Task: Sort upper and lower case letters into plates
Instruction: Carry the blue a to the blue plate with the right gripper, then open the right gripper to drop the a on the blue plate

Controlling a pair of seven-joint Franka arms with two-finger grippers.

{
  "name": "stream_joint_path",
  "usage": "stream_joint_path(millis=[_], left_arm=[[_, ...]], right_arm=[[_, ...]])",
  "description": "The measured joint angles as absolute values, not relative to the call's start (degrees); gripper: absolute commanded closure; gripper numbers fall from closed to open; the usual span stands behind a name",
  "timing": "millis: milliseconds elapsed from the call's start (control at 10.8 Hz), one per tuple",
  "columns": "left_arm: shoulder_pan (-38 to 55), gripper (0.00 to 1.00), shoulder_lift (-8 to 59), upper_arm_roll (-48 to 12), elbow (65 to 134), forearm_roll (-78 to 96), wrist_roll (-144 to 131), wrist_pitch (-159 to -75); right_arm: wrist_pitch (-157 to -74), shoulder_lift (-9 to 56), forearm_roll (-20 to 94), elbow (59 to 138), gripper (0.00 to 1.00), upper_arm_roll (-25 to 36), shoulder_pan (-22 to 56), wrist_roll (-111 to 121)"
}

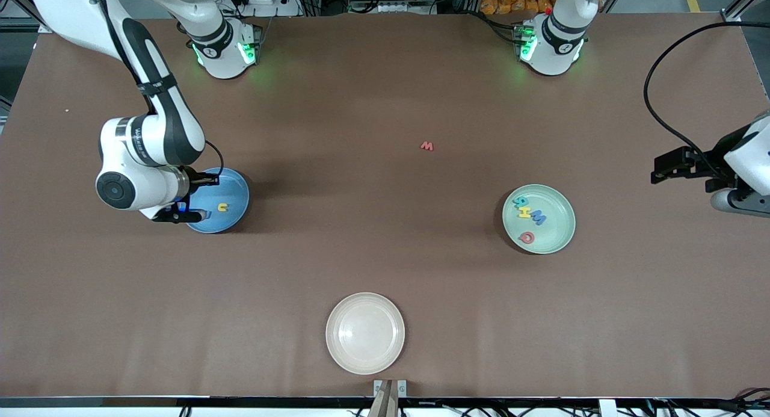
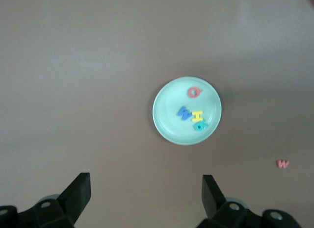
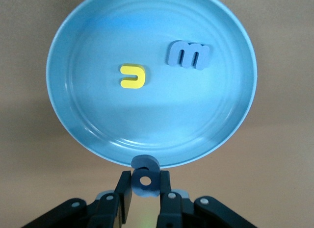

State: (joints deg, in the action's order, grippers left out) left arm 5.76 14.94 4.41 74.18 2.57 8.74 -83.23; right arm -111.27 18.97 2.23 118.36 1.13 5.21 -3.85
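Plates came first in the front view: nearest the camera sat a cream-white round plate [image 1: 365, 333], bare. Farther back, toward the left arm's end of the table, a pale mint green round plate [image 1: 539, 219] held four small chunky letters in teal, yellow, blue and red. Toward the right arm's end lay a blue round rimmed plate [image 3: 151, 78] holding a yellow lowercase u [image 3: 133, 76] and a slate-blue lowercase m [image 3: 189, 54]. Farthest from the camera, a small red letter w [image 1: 427, 145] lay alone on the brown table [image 1: 385, 272].

The right gripper [image 3: 145, 181] hovered over the blue plate's edge, jaws clamped on a small blue letter piece [image 3: 145, 176] with a round hole. To finish this placement well, the gripper probably needed only to open where it was and let the piece drop onto the plate.

The left gripper [image 2: 145, 189] waited high over the table's end, jaws spread wide and holding nothing.

The held piece's exact letter could not be read. The arm hid part of the blue plate in the front view.
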Motion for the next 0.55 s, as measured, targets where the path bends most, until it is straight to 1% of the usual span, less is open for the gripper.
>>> stream_joint_path(millis=[92,185,277,462,555], left_arm=[[5.8,0.0,14.3,4.3,75.6,2.6,9.0,-82.7],[5.8,0.0,12.6,3.9,78.8,2.6,9.0,-83.4],[5.8,0.0,9.8,3.5,83.4,2.6,9.0,-86.2],[5.8,0.0,3.9,3.2,92.5,2.6,9.0,-90.9],[5.8,0.0,2.2,3.1,94.5,2.5,9.0,-91.7]], right_arm=[[-111.7,18.9,2.2,118.1,0.33,1.1,5.3,-3.5],[-111.9,18.7,2.2,117.4,0.31,1.1,5.4,-2.8],[-111.8,18.2,2.2,116.5,0.36,1.1,5.6,-1.8],[-111.7,17.6,2.3,115.3,0.39,0.9,5.9,0.8],[-111.7,17.4,2.5,114.6,0.39,0.8,6.8,1.1]])
